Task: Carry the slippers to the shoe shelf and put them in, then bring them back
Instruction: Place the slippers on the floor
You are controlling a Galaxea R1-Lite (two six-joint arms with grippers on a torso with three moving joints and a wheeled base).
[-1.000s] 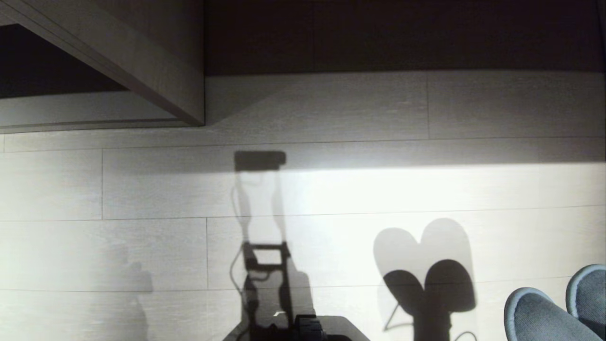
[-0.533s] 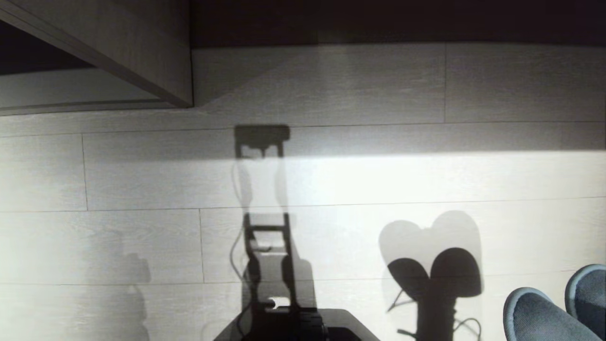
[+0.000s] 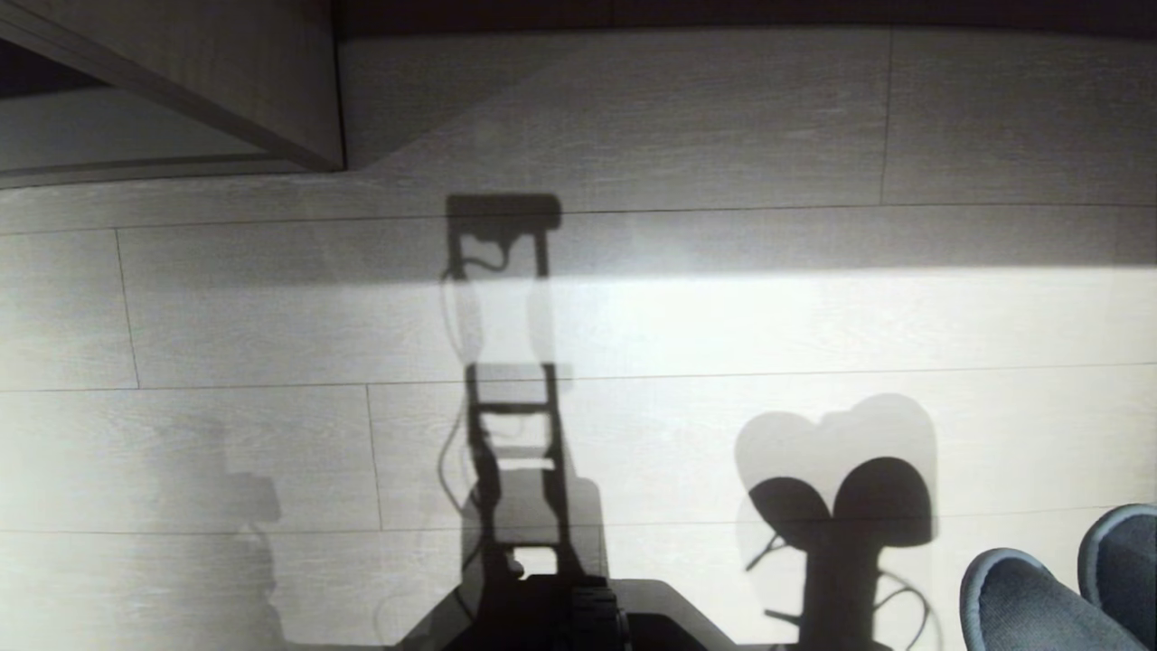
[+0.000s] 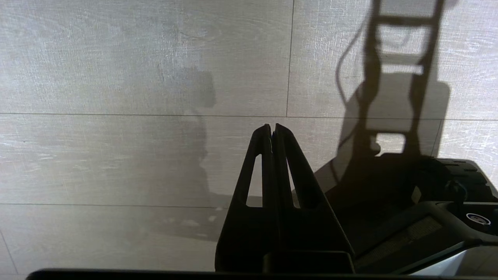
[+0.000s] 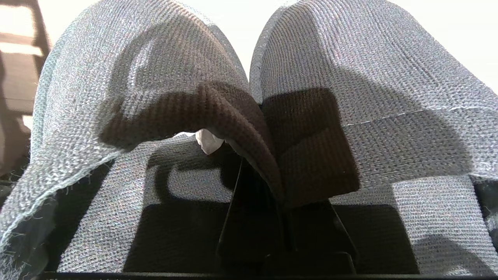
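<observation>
The two grey-blue knit slippers (image 3: 1021,601) poke into the head view's lower right corner, toes forward, hanging over the pale floor. In the right wrist view they fill the picture side by side (image 5: 136,77). My right gripper (image 5: 280,194) is shut on their inner edges where the two meet, and its fingertips are hidden under the fabric. My left gripper (image 4: 271,126) is shut on nothing and hangs above the bare floor. A corner of the shoe shelf (image 3: 226,81), with pale boards and a slanted divider over a dark back, shows at the head view's upper left.
Pale wood-look floor planks (image 3: 678,325) spread across the view, with a bright band of light. My dark base (image 3: 578,619) sits at the bottom centre. Shadows of my body and of the slippers fall on the floor. A dark strip runs along the top edge.
The whole head picture has shifted: floor seams and the shelf corner have slid towards the top edge, so the camera has moved. The slippers stay in the same corner, still held.
</observation>
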